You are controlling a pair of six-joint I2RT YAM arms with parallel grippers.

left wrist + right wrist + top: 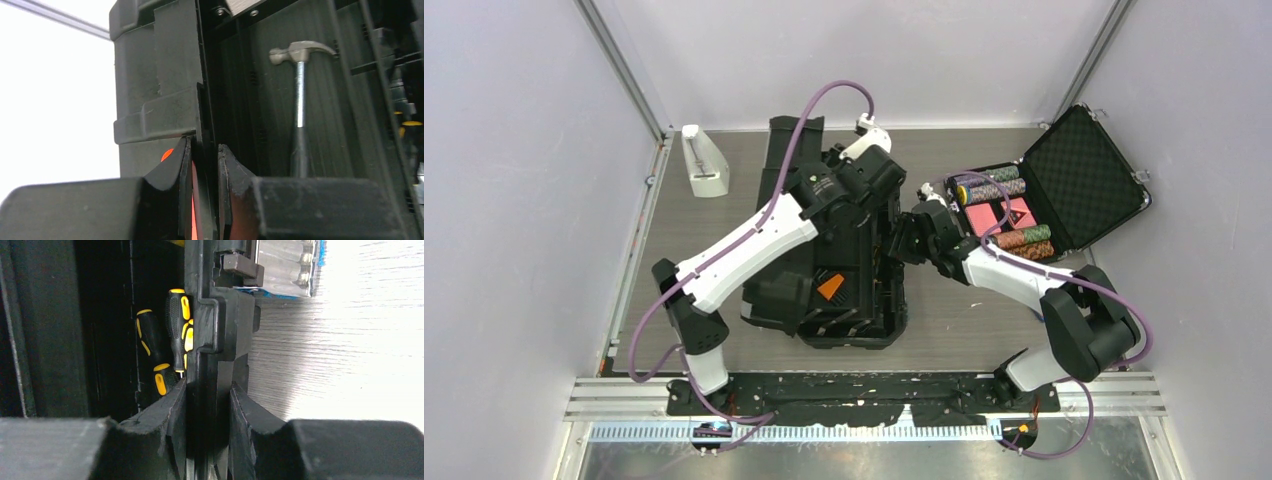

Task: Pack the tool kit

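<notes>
Pinching ribbed plastic toolbox [874,322] walls are left gripper [204,150] and right gripper [207,387].

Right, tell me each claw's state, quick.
Left claw: closed, clamped on a thin wall of the toolbox.
Right claw: closed, clamped on the toolbox's side wall.

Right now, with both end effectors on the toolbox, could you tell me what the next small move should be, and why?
Probably keep the right end effector clamped on the toolbox wall and swing the lid shut with the left: the hammer and screwdrivers already lie inside, so closing it looks next.
</notes>
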